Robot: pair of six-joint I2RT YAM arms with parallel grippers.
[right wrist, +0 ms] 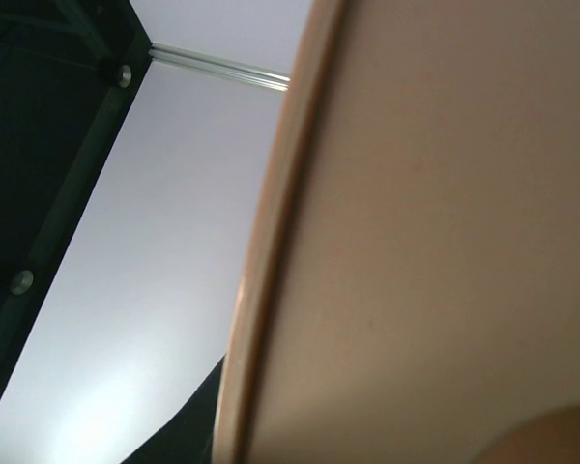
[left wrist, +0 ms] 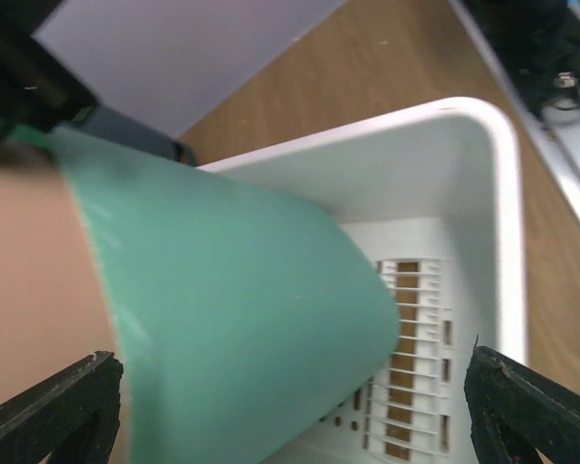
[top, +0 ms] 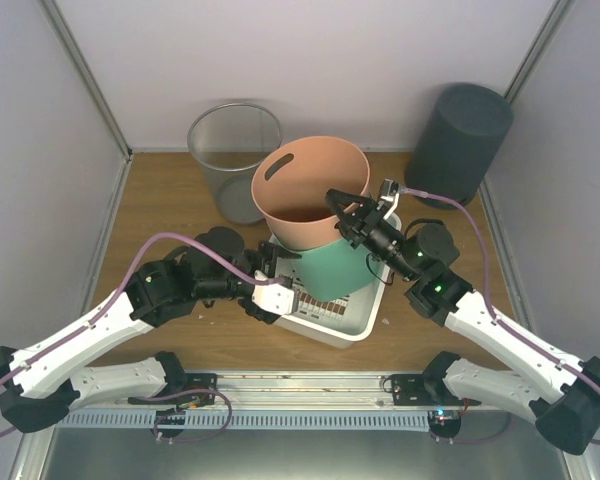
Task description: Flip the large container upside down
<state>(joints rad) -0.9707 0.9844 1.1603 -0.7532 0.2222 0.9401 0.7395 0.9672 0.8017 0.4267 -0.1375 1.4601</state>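
Your right jaws are pinched on the right rim of the peach bucket (top: 300,190), which sits tilted, mouth up, over the white basket (top: 358,325) at mid-counter (top: 170,200). Its lower end is teal. Your left jaws stand wide open beside that teal end, holding nothing.

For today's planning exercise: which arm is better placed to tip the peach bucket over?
Right. The right gripper grips the peach bucket at its rim; the left gripper stands open beside the bucket's green lower part.
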